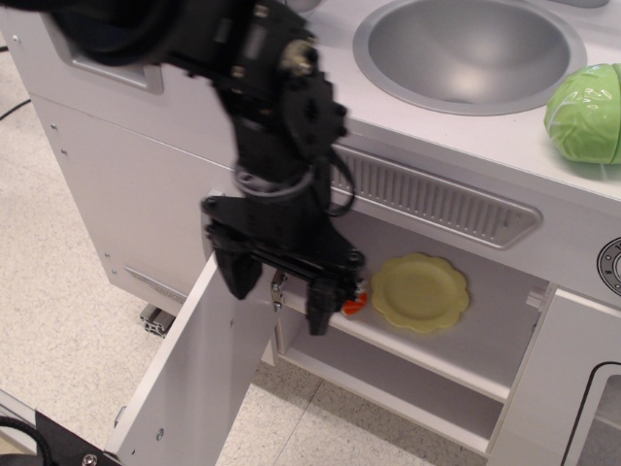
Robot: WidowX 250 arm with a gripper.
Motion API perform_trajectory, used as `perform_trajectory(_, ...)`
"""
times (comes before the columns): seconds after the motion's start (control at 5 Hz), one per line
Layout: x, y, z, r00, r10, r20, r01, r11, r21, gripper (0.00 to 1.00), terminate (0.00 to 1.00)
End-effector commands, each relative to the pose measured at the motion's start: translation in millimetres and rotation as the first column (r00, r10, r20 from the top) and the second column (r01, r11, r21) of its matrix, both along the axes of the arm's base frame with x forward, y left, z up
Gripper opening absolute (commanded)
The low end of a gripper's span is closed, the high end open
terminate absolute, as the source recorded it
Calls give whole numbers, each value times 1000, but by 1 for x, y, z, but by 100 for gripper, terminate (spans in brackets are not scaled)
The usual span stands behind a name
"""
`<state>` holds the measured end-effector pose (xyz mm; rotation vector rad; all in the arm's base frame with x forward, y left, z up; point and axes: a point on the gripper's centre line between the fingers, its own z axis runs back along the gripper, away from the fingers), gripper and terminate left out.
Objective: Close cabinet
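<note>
The cabinet point(427, 374) is the white compartment under the sink, standing open with an inner shelf. Its white door point(199, 374) swings out toward the lower left, and one metal hinge point(278, 291) shows at its top edge. My black gripper point(275, 296) hangs open and empty over the door's hinged top edge, one finger point(233, 277) over the inner face and the other finger point(318, 309) in front of the shelf. The door's handle is hidden.
A yellow scalloped plate point(420, 291) and a small orange-red item point(355, 305) sit on the shelf. A metal sink bowl point(471, 49) and a green cabbage point(586, 112) are on the counter. Another white door point(563, 388) with a black-outlined window is at right.
</note>
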<state>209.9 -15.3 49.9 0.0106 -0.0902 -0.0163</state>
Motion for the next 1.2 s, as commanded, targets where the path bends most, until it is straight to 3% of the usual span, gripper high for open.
perform_trajectory(0.0,-2,72,14,995,-67,73,60,994,89,100,0)
perform_trajectory(0.2,-3,93,11,995,-31,100,21,995,100,100,0)
perform_trajectory(0.6,2,77,-12,996,26,90,-29,999,28,100,0)
perform_trajectory(1.0,11,56,-39,991,84,101,-88,995,38,100,0)
